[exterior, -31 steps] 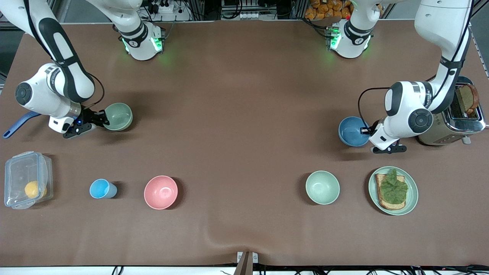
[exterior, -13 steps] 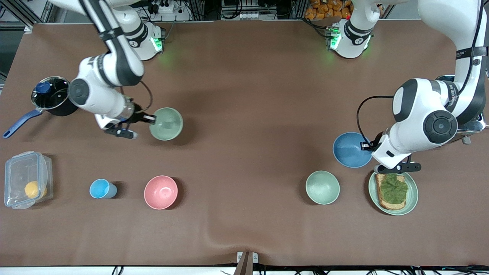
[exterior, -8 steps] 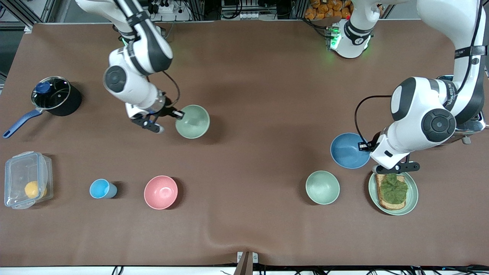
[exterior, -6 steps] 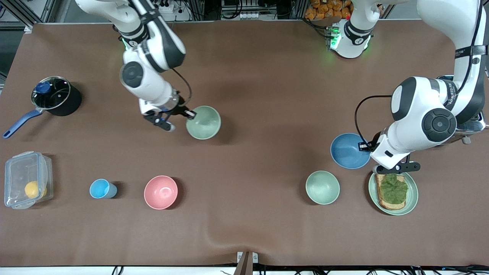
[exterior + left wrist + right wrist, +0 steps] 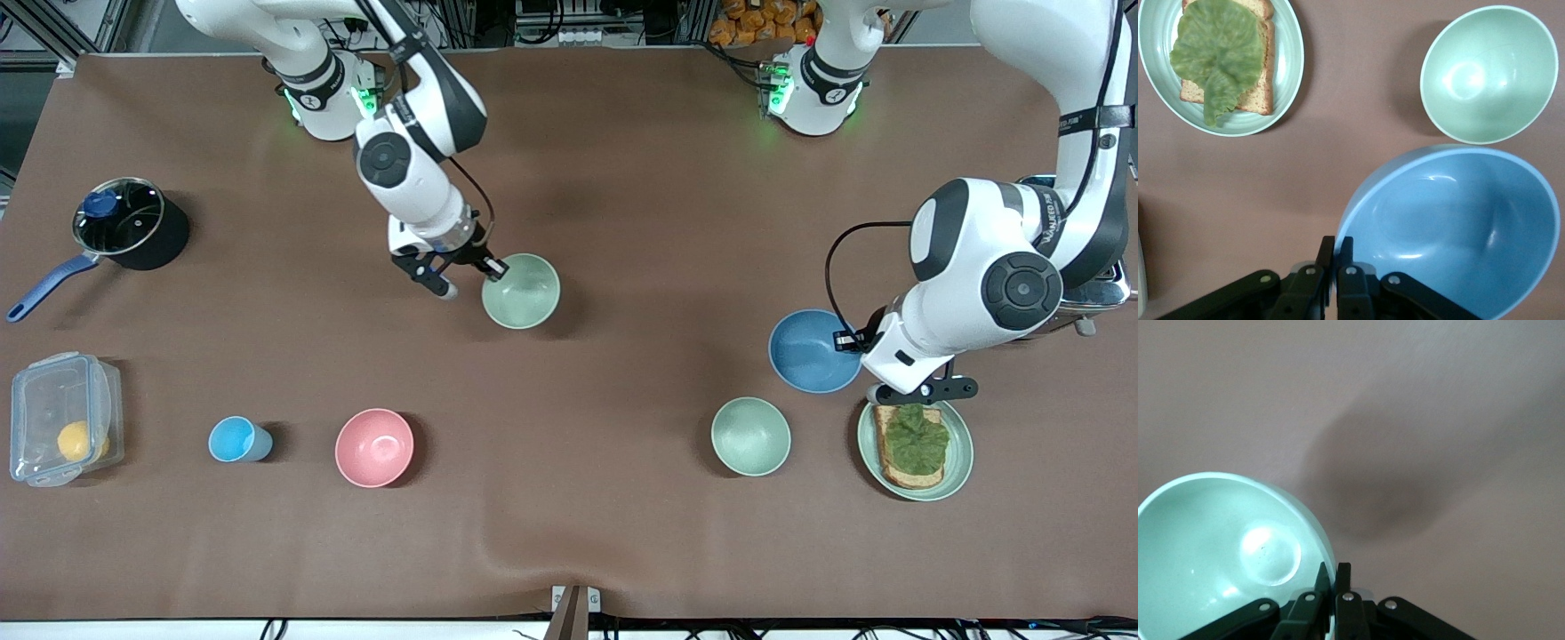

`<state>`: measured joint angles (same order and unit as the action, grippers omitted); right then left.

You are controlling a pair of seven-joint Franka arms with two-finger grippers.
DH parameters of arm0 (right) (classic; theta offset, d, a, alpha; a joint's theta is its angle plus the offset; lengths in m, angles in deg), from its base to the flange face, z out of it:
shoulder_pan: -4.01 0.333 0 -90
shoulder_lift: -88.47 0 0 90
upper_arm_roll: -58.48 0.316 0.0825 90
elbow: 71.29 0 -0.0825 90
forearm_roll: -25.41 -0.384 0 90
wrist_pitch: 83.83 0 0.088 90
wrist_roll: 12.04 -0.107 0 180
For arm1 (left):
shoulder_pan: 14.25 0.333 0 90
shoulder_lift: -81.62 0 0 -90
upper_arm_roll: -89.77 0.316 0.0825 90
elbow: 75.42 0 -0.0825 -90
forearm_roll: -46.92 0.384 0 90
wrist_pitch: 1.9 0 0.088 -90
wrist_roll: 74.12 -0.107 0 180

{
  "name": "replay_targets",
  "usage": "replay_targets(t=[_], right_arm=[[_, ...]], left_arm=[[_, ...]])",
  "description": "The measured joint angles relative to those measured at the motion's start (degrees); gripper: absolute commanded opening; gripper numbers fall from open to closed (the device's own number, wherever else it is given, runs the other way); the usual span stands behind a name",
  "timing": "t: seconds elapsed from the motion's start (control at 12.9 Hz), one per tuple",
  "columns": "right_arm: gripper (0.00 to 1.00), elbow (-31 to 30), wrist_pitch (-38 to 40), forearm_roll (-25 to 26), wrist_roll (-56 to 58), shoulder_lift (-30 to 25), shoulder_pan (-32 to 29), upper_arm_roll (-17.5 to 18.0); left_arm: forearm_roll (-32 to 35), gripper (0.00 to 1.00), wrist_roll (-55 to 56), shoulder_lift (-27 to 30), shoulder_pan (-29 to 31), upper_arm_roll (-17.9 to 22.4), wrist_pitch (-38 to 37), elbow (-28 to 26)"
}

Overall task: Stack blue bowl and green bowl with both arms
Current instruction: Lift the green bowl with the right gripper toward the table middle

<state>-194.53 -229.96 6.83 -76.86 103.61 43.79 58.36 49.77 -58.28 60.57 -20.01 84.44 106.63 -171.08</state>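
Note:
My right gripper (image 5: 493, 267) is shut on the rim of the pale sage-green bowl (image 5: 521, 291) and holds it up over the middle of the table; in the right wrist view the fingers (image 5: 1336, 577) pinch the bowl's (image 5: 1218, 553) edge. My left gripper (image 5: 849, 340) is shut on the rim of the sky-blue bowl (image 5: 815, 350), held above the table beside the toast plate. In the left wrist view the gripper (image 5: 1337, 250) clamps the blue bowl (image 5: 1458, 227) at its edge.
A mintier green bowl (image 5: 750, 436) (image 5: 1488, 73) and a green plate (image 5: 960, 458) (image 5: 1295, 60) with toast lie under the left gripper's area. A pink bowl (image 5: 374, 447), light-blue cup (image 5: 236, 439), plastic box (image 5: 62, 418), pot (image 5: 129, 224) and toaster (image 5: 1107, 289) stand around.
My right arm has carried the green bowl from the right arm's end toward the table's middle. My left arm lifted the blue bowl earlier and has held still since.

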Motion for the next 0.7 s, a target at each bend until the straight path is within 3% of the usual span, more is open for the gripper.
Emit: replay_targets(t=[0.7], right_arm=[[0.0, 7.9, -7.8, 0.0, -11.8, 10.7, 8.7, -0.6]], left_arm=[[-0.3, 0.0, 0.3, -0.5, 0.0, -1.4, -0.5, -0.3]])
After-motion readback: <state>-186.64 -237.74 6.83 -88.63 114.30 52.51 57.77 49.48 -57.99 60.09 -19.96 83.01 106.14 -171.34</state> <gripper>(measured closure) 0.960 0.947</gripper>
